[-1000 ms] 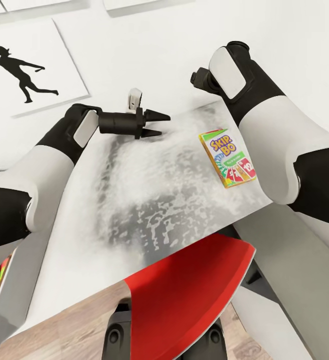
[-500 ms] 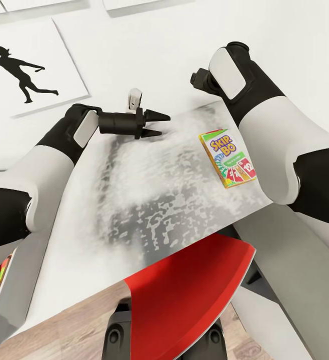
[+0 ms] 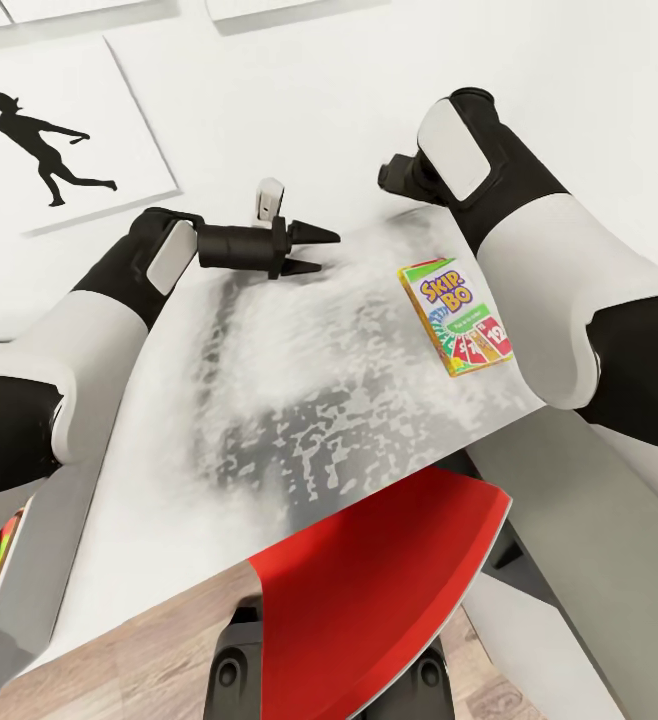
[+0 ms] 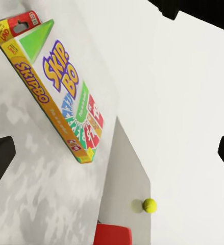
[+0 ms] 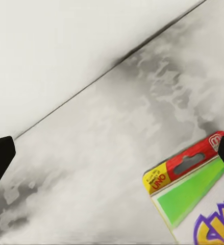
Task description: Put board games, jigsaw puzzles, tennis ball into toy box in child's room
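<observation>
Bare table (image 3: 299, 400) around Skip-Bo box (image 3: 456, 316)

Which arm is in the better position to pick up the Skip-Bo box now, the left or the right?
Probably the right. The Skip-Bo box lies beside the right arm, and the right wrist view shows part of it at the lower right, by one fingertip. The left gripper hangs open, farther across the table.

Head view: from high up, looking down over the table (image 3: 299, 380). Both wrist views: very close, sharing the Skip-Bo box (image 4: 60, 87).

wall poster, black figure silhouette (image 3: 54, 140) | red chair seat (image 3: 379, 590) | wood floor (image 3: 139, 680)
</observation>
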{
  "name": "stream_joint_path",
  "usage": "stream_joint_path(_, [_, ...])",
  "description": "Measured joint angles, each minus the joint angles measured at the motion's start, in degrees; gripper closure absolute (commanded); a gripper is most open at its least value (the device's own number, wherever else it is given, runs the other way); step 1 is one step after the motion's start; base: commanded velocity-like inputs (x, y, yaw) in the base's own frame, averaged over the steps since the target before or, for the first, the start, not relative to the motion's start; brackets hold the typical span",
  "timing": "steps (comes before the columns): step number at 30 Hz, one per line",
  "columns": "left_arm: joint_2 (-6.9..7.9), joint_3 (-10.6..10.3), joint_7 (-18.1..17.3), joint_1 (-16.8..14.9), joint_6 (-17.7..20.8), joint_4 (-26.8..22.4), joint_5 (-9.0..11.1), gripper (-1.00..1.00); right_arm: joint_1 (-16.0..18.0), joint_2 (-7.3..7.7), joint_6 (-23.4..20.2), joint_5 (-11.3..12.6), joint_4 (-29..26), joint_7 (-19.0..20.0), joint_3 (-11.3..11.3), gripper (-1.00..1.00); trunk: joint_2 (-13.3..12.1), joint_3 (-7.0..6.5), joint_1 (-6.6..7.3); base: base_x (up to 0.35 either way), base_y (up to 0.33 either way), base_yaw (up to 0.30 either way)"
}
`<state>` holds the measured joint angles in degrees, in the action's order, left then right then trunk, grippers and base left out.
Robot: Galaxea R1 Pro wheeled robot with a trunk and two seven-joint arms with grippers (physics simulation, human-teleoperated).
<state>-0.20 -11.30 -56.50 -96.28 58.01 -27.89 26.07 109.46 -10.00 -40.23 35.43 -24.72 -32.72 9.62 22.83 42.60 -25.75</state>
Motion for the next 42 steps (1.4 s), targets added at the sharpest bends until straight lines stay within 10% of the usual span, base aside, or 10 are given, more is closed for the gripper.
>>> stream_joint_path(33, [-2.12,0.3,1.6,0.0,0.6,0.0,0.4,-1.0,0.0,2.06,1.7,-1.6,7.5,-0.4,0.9,-1.0,0.0,0.0,0.0,0.0,0.0,0.0])
stream_joint_path(42, [-2.42,0.3,1.8,0.0,0.6,0.0,0.5,-1.0,0.0,2.86,7.3,-2.5,7.8,-0.5,6.0,-1.0,0.0,0.0,0.0,0.0,0.0,0.0])
